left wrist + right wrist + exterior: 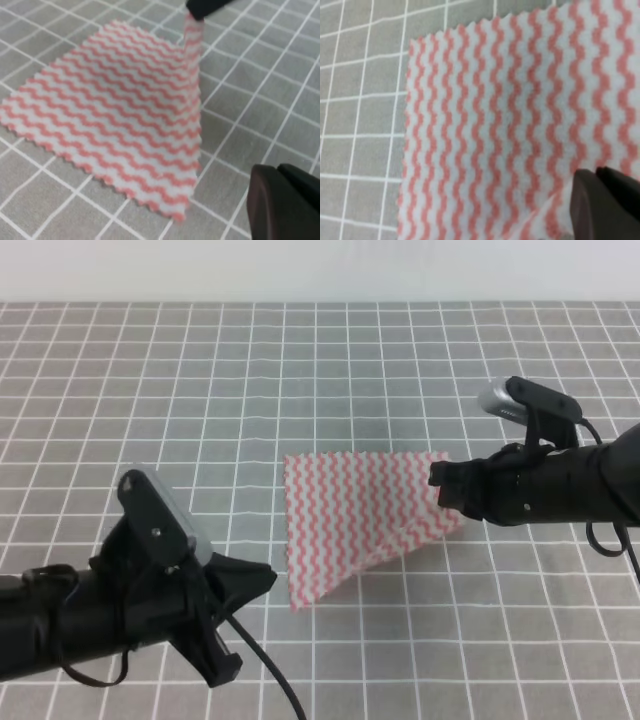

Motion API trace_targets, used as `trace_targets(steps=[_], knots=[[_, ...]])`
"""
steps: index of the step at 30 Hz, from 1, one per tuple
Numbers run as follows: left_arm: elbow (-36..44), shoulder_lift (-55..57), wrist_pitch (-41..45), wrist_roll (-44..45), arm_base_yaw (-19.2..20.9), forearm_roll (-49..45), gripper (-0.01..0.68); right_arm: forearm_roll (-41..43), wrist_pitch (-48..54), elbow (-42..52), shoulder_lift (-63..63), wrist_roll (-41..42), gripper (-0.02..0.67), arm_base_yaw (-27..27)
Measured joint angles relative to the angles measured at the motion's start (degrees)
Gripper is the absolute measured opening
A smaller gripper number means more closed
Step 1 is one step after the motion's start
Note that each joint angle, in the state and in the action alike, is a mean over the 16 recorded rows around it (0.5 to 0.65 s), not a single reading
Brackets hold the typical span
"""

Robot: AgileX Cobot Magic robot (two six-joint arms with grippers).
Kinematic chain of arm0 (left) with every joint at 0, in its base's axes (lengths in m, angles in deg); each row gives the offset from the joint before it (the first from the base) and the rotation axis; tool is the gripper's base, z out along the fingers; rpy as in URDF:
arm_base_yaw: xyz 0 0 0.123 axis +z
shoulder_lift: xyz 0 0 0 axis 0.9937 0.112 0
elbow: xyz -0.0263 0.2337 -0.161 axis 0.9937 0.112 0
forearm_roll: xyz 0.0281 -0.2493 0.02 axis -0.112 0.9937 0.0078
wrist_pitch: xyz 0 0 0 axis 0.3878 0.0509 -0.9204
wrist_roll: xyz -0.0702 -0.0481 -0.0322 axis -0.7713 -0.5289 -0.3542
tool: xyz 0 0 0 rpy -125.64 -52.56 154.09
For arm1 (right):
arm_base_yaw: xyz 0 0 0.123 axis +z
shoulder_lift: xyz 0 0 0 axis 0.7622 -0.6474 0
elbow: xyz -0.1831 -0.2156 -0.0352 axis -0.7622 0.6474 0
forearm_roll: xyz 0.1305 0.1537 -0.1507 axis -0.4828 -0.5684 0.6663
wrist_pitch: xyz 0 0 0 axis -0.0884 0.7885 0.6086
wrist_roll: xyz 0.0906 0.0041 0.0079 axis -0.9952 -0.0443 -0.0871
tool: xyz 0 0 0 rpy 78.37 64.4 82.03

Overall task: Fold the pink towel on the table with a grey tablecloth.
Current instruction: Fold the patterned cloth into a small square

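Towel fold | right gripper (445,488) pinches pink towel (355,520) right corner, lifted; cloth spreads leftward | left gripper (262,580) near-left, grip state unclear; holds nothing

I seem to be working in a robot test lab: a grey grid-lined tabletop (200,390) fills my view, with a plain white wall (320,270) behind.
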Motion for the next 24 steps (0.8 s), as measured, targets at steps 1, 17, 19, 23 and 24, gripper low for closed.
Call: trace_targets(steps=[1,17,19,23,24], knots=[[-0.01,0.35,0.09,0.65,0.00,0.00,-0.004,-0.04,-0.18,-0.10,-0.05,0.00,-0.015,0.00],[-0.17,4.14,4.84,9.91,-0.03,0.29,0.174,-0.47,0.69,-4.44,-3.48,0.63,-0.015,0.01],[-0.33,4.57,5.49,11.29,-0.03,0.29,0.222,-0.52,0.66,-4.80,-3.75,0.80,-0.015,0.01],[-1.33,6.12,6.37,14.18,-0.02,0.14,0.319,-0.64,0.35,-5.20,-3.96,1.14,-0.015,0.01],[-1.74,6.65,6.69,14.89,-0.03,0.28,0.341,-0.66,0.26,-5.27,-3.98,1.22,-0.015,0.01]])
